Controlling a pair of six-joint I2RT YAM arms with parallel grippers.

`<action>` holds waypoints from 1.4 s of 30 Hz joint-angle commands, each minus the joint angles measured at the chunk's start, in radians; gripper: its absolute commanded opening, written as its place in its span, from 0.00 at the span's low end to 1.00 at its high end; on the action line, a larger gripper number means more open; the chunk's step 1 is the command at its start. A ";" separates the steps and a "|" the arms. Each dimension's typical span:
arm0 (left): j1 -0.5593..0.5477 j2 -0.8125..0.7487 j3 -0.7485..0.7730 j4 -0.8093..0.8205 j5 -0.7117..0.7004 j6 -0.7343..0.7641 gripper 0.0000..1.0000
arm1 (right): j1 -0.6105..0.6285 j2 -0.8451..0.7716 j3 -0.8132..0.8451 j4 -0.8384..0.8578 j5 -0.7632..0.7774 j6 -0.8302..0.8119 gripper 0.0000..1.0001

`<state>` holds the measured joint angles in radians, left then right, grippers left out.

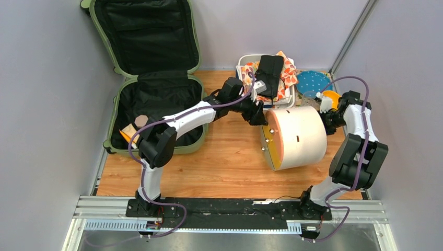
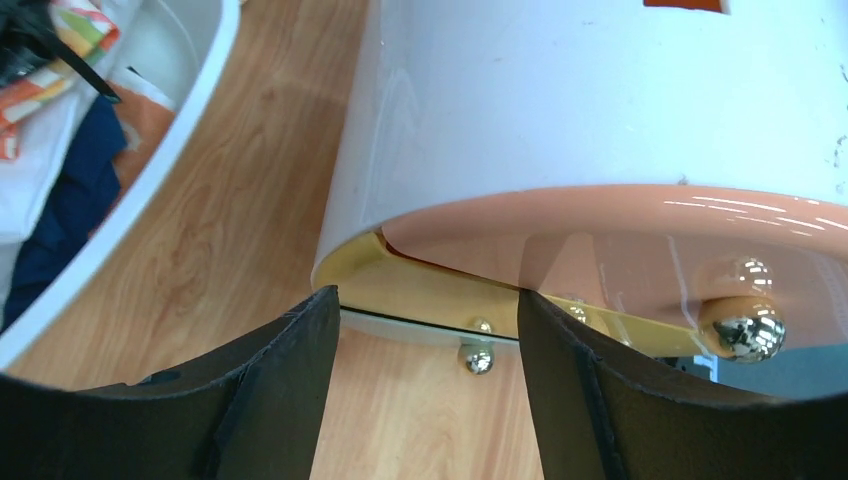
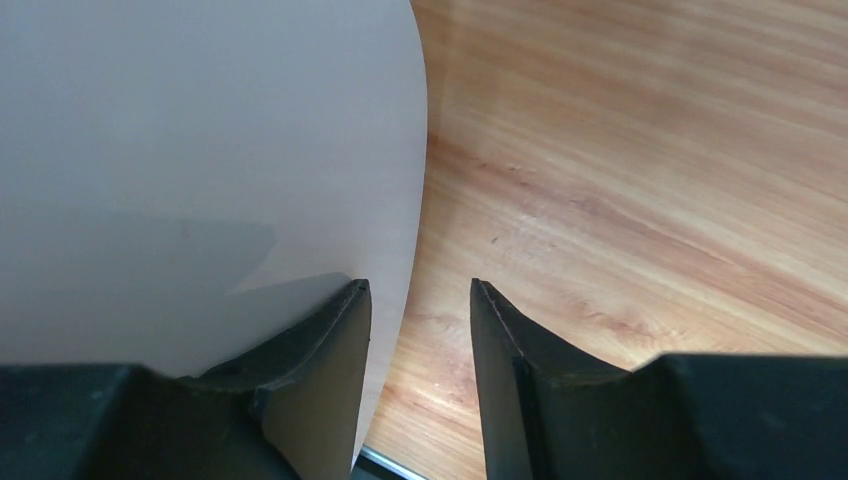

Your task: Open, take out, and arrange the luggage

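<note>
From above, the luggage [image 1: 151, 99] lies open at the far left corner of the worktop [image 1: 224, 162]. Its lid stands up against the back wall and its black inside shows. A few small things lie in the lower half, by its left side. A big cream cylinder [image 1: 298, 137] lies on its side near the right edge of the worktop, and its orange end [image 1: 277, 141] faces left. A white tub [image 1: 243, 60] sits at the far edge with bright cloth [image 1: 287, 60] and a black thing [image 1: 270, 70] in it. A blue dotted disc [image 1: 313, 81] is at the far right corner. The left arm goes over the luggage, and the left hand [image 1: 259, 116] is at the orange end of the cylinder. The right hand [image 1: 325, 123] is at the other end. From the left wrist, the left hand [image 2: 430, 300] is open wide. The rim of the cylinder [image 2: 600, 90] is just past its fingertips, with shiny silver knobs [image 2: 745, 330] on the orange end. The tub [image 2: 185, 60] is off to the left. From the right wrist, the right hand [image 3: 418, 290] is partly open. One finger lies against the cream wall of the cylinder [image 3: 200, 130], and the bare worktop [image 3: 650, 200] shows in the gap.
</note>
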<state>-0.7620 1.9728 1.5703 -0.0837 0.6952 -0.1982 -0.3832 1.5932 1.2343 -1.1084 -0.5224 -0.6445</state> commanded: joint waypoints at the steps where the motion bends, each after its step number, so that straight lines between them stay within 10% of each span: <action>1: 0.009 0.063 0.123 0.194 -0.048 -0.093 0.73 | 0.040 0.011 0.053 0.005 -0.076 0.132 0.46; 11: 0.084 0.058 0.143 0.139 0.016 -0.038 0.75 | -0.088 -0.015 0.170 -0.077 -0.041 0.135 0.62; 21: 0.156 -0.244 -0.378 0.114 0.216 0.438 0.80 | -0.180 -0.068 0.522 -0.292 -0.172 -0.027 0.76; 42: 0.018 0.034 -0.397 0.526 0.222 0.382 0.69 | 0.242 -0.314 0.337 -0.314 -0.076 0.028 0.72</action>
<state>-0.7147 1.9812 1.1221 0.3298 0.8768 0.2226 -0.1562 1.2938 1.6001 -1.3499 -0.6388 -0.5957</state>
